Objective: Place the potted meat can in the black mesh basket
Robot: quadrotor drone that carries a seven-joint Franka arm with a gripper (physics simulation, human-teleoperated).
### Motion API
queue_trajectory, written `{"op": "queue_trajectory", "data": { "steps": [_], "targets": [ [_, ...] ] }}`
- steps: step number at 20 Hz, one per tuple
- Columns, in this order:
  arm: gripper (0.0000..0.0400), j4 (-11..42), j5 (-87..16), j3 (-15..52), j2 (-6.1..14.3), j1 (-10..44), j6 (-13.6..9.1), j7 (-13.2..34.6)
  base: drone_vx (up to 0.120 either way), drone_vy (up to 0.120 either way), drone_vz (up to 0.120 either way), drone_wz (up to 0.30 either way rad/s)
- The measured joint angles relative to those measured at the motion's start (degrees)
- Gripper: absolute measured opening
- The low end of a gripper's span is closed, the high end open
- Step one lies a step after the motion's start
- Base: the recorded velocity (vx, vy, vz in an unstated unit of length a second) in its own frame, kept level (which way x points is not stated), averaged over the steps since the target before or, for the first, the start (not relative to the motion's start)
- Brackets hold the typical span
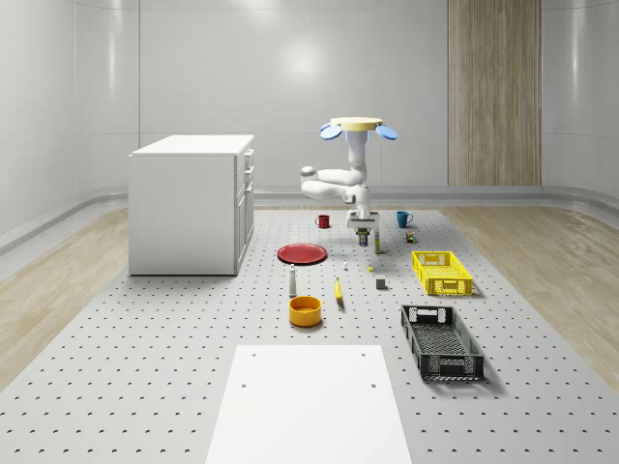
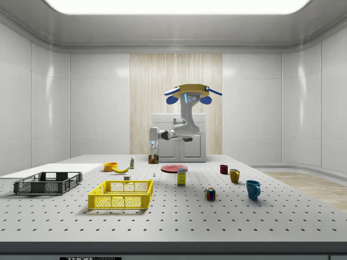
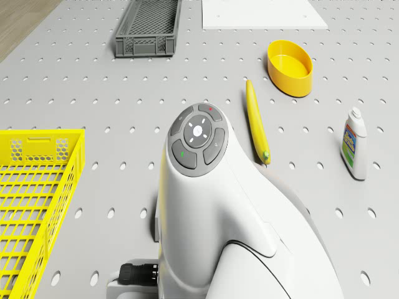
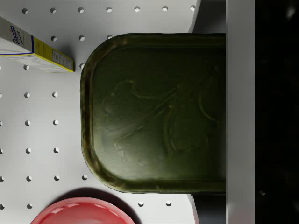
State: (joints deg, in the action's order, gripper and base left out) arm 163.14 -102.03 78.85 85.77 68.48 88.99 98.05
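The potted meat can point(image 4: 154, 112) shows its dark green embossed lid close up in the wrist view. My gripper point(image 4: 205, 112) is shut on it, with white fingers point(image 4: 208, 16) pressed against its two long sides. In the whole-scene view the can point(image 1: 364, 241) sits under the gripper point(image 1: 363, 232), low at the table; I cannot tell if it touches. The drone point(image 1: 353, 126) hovers above the table's far middle, arm reaching down. The black mesh basket point(image 1: 442, 341) lies at the near right, far from the can. From the side, the gripper point(image 2: 153, 155) and basket point(image 2: 47, 182) stand well apart.
A yellow basket point(image 1: 441, 272) lies between can and black basket. A red plate point(image 1: 303, 253), sugar box point(image 1: 378, 242), banana point(image 1: 338, 290), bottle point(image 1: 291, 280) and yellow bowl point(image 1: 305, 310) lie nearby. Mugs point(image 1: 403, 218) stand behind. A white cabinet point(image 1: 191, 203) is at the left.
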Motion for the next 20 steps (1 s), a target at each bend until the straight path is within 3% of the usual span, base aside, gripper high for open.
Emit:
{"op": "queue_trajectory", "data": {
  "steps": [13,20],
  "targets": [
    [0.0285,0.0,0.4,0.1,1.0,0.2,1.0,0.2,0.120,0.003,0.000,0.000],
    [0.0285,-0.1,0.6,0.2,1.5,0.3,1.4,0.3,0.120,0.120,0.000,0.000]
  ]
}}
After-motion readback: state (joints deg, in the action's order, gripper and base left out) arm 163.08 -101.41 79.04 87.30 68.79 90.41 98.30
